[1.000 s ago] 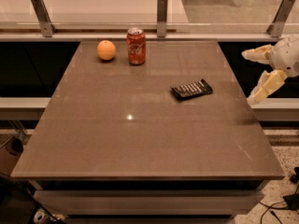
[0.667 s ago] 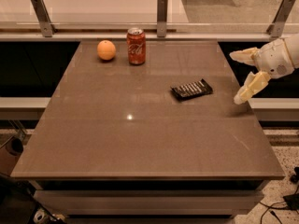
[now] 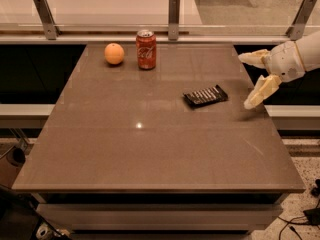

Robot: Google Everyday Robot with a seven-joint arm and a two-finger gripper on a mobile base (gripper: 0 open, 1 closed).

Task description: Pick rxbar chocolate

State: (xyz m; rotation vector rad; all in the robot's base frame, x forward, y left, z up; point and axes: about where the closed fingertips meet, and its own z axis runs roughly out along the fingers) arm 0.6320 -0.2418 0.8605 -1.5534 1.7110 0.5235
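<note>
The rxbar chocolate (image 3: pixel 205 95), a flat black wrapper with rows of white lettering, lies on the brown table (image 3: pixel 150 149) right of centre. My gripper (image 3: pixel 248 81) comes in from the right edge, above the table's right side, a short way right of the bar. Its two cream fingers are spread wide apart with nothing between them. One fingertip (image 3: pixel 250 58) points left, the other (image 3: pixel 252 102) points down toward the table.
A red soda can (image 3: pixel 146 49) and an orange fruit (image 3: pixel 114 53) stand at the table's far left-centre. A glass rail with metal posts (image 3: pixel 173 10) runs along the back edge.
My gripper has moved left, from beyond the table's right edge to over its right side, closer to the bar. The bar, can and fruit have not moved.
</note>
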